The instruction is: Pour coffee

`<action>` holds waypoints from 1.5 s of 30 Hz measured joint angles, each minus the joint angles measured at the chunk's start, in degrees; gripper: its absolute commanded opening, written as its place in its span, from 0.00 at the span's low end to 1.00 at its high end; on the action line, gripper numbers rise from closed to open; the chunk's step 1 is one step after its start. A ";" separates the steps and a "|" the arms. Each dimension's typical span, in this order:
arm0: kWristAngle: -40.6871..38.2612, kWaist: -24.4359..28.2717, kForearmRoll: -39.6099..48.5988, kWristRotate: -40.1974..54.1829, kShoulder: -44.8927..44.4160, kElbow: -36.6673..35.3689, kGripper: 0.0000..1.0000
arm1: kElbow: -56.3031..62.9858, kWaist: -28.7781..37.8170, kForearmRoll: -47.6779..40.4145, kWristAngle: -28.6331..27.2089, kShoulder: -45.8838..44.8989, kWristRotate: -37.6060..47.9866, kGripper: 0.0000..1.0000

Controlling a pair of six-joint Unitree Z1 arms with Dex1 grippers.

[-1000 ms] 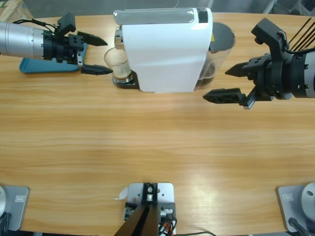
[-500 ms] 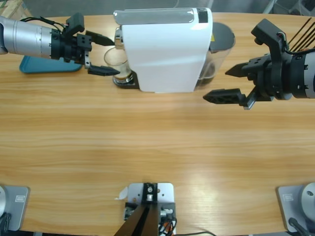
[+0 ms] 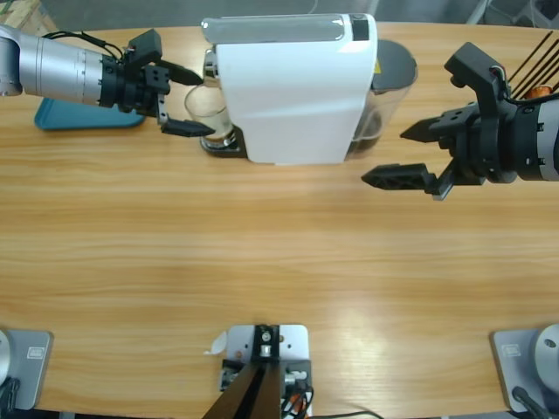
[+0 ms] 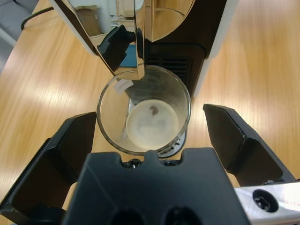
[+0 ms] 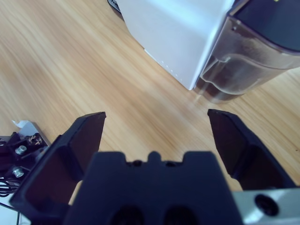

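A clear tumbler (image 3: 208,113) (image 4: 143,110) stands on the drip tray under the spout of the white coffee machine (image 3: 293,87). Inside it lies the coffee (image 4: 152,124), a shallow layer with a pale tan foam top. My left gripper (image 3: 185,100) (image 4: 150,140) is open, one jaw on each side of the tumbler, with a gap to the glass on both sides. My right gripper (image 3: 403,155) (image 5: 157,136) hangs open over bare table, to the right of the machine, holding nothing.
A blue tray (image 3: 87,115) lies at the back left, under the left arm. A smoky clear water tank (image 3: 389,83) (image 5: 248,56) is on the machine's right end. The table's front half is bare wood (image 3: 279,262).
The left gripper has moved right from over the blue tray, and its jaws now flank the tumbler. The right gripper has barely shifted.
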 measured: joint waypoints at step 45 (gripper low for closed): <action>4.04 -1.80 1.39 -1.04 2.33 -3.33 0.00 | 1.50 0.00 -3.21 0.00 -0.34 -0.12 1.00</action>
